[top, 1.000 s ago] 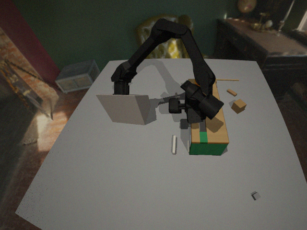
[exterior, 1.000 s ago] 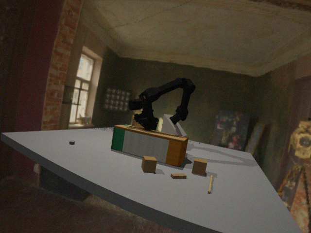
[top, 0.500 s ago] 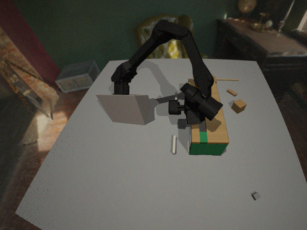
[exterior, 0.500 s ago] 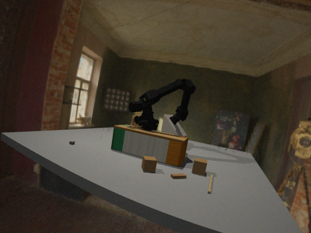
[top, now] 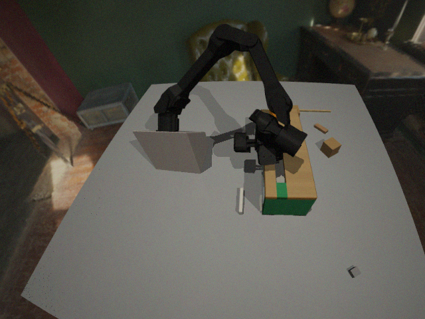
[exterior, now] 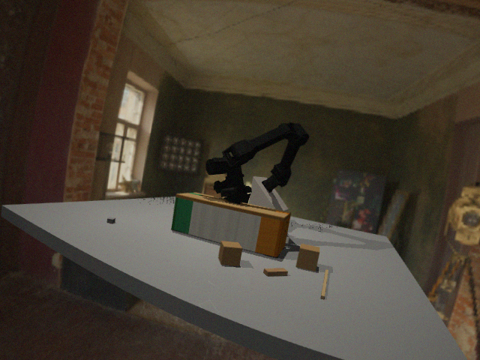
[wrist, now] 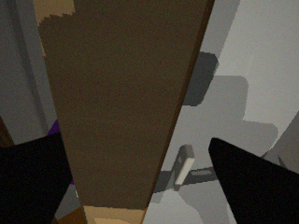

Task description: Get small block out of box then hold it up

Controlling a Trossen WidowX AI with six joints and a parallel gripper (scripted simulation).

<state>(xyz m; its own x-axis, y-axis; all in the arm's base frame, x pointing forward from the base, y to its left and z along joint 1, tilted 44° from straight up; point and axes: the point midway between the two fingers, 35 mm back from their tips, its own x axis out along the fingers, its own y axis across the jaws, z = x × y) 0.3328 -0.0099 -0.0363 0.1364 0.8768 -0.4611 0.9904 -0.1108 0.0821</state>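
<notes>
- Your hand (top: 267, 151) (exterior: 235, 193) (wrist: 151, 137) is wide, nothing between the fingers; it's low over the box (top: 301, 171) (exterior: 224, 223) (wrist: 121, 93).
- Fingers flank the lid strip in the wrist view, one on the slot side, one outside; probably lining up to work the block through the slot. Contact: can't tell.
- Block: a purple patch (wrist: 53, 127) shows at the slot, partly behind a finger; likely the block, still to be freed. Exact perch unclear.
- Green end (top: 288, 206) (exterior: 181, 214), orange end (exterior: 271, 234) (wrist: 70, 217): confirm which is the exit before you push; the pocket loses it.
- Box sits upright, so keep side pressure light.
- Flat wooden piece (top: 321, 128) (exterior: 275, 271) and thin stick (top: 315, 110) (exterior: 325, 284) lie apart from the box, out of your way.
- Surface (top: 154, 240) (exterior: 349, 310) (wrist: 271, 56): plain, pale grey, shadowed by the arm.
- Room: dim, green walls, bright window (exterior: 127, 104), brick strip.
</notes>
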